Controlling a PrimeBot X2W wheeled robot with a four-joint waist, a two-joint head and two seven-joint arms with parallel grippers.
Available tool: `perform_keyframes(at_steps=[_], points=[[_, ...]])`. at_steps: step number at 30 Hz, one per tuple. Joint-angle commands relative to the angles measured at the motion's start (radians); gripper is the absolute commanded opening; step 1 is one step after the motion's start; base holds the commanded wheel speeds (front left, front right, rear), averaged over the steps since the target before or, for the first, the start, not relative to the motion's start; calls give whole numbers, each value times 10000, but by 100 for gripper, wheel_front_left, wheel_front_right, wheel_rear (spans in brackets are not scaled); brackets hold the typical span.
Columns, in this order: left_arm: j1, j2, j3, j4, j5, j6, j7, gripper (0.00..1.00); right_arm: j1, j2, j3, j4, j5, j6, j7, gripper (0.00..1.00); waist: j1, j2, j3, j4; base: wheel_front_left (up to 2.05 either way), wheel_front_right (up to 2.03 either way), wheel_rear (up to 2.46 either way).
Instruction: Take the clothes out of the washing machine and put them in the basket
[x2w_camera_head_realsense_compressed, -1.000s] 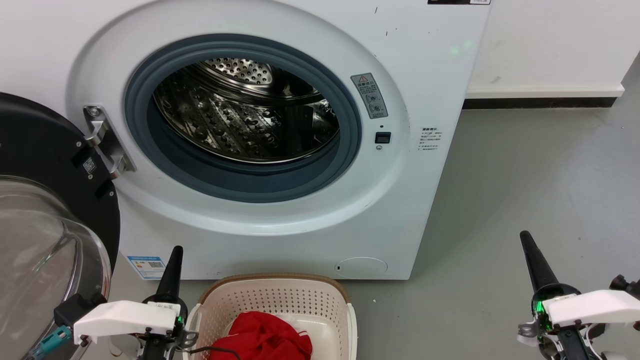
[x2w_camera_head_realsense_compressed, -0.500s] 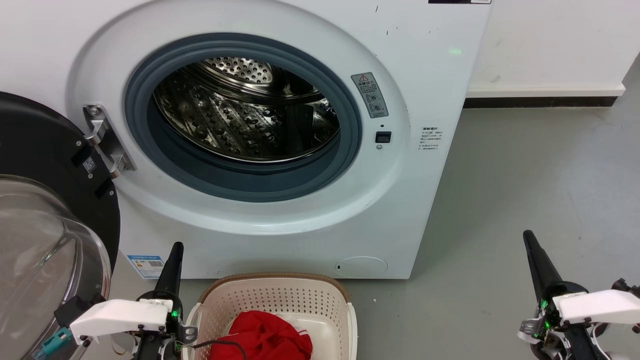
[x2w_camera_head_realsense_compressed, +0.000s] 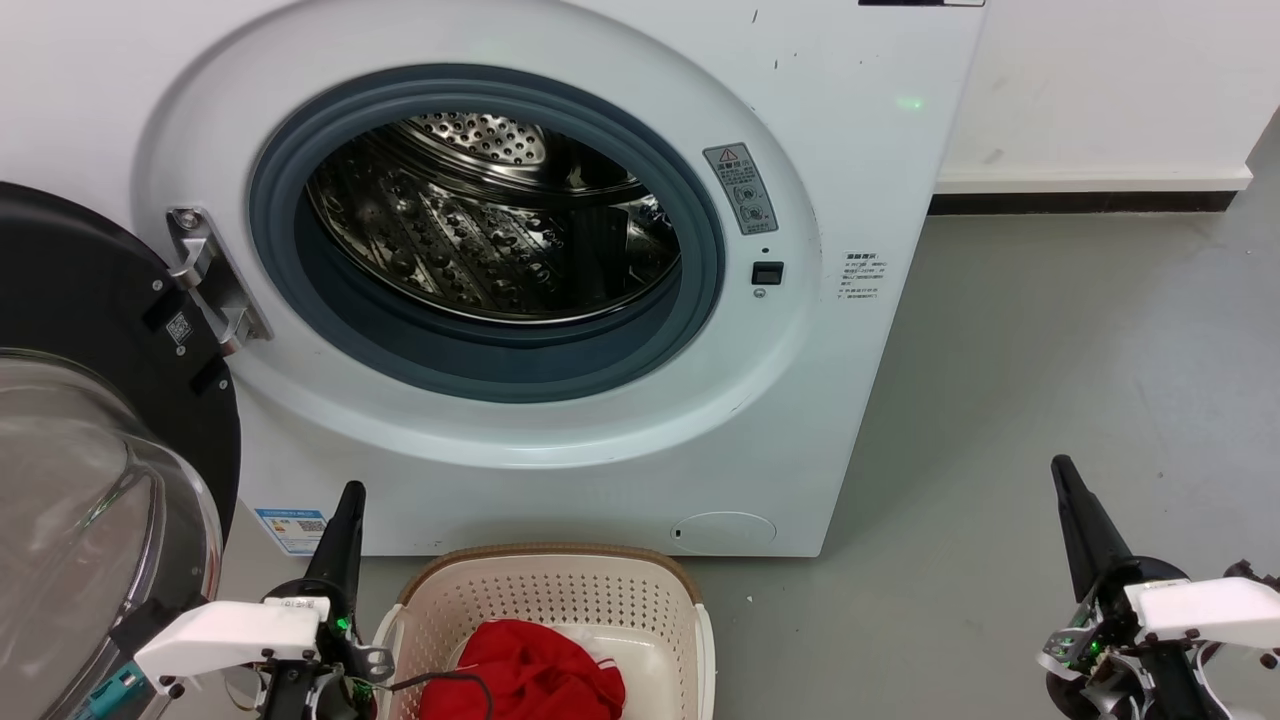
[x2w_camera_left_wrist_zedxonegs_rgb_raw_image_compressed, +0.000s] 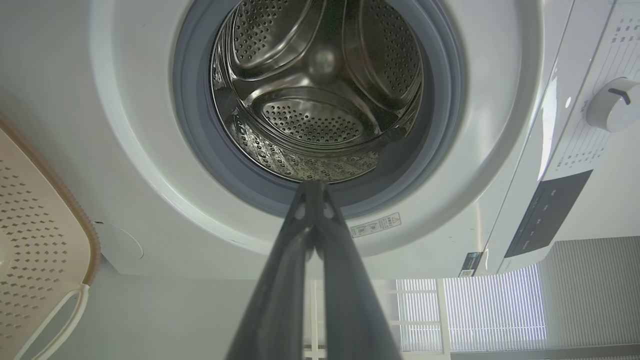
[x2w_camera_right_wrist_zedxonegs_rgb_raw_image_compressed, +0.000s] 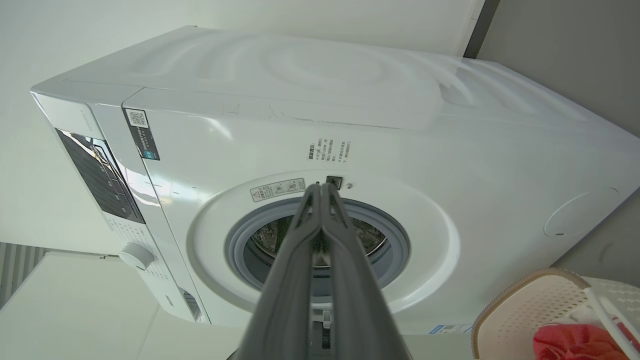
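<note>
The white washing machine (x2w_camera_head_realsense_compressed: 820, 330) stands with its porthole open, and the steel drum (x2w_camera_head_realsense_compressed: 490, 220) holds no fabric that I can see. Below it on the floor sits the cream basket (x2w_camera_head_realsense_compressed: 560, 590) with the red clothes (x2w_camera_head_realsense_compressed: 530, 675) bunched inside. My left gripper (x2w_camera_head_realsense_compressed: 350, 492) is shut and empty just left of the basket, fingers pointing up at the machine. Over at the lower right my right gripper (x2w_camera_head_realsense_compressed: 1062, 468) is shut and empty above the bare floor. The drum (x2w_camera_left_wrist_zedxonegs_rgb_raw_image_compressed: 320, 100) also looks bare from the left wrist, and the clothes (x2w_camera_right_wrist_zedxonegs_rgb_raw_image_compressed: 575, 342) show in the basket (x2w_camera_right_wrist_zedxonegs_rgb_raw_image_compressed: 530, 305) from the right wrist.
The black-framed glass door (x2w_camera_head_realsense_compressed: 100, 480) hangs swung open at the left, close to my left arm. Grey floor (x2w_camera_head_realsense_compressed: 1050, 350) stretches to the right of the machine up to a white wall with a dark skirting strip (x2w_camera_head_realsense_compressed: 1080, 205).
Both grippers have stayed at about the same height. The clothes and basket lie as before.
</note>
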Motion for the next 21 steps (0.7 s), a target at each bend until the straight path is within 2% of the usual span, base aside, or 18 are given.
perform_keyframes(at_steps=[1, 14, 21], points=[[-188, -17, 46, 24, -198, -61, 62, 0, -212, 2, -34, 31, 229, -2, 33, 0, 0, -1, 2, 1, 0, 0, 0], [-209, -83, 158, 119, -1085, -132, 240, 0, -278, 35, -138, 198, 1181, -3, 173, 0, 0, -1, 25, 10, 0, 0, 0], [-195, -80, 153, 116, -1057, -133, 239, 0, -283, 53, -163, 193, 1126, -3, 192, 0, 0, -1, 26, 11, 0, 0, 0]])
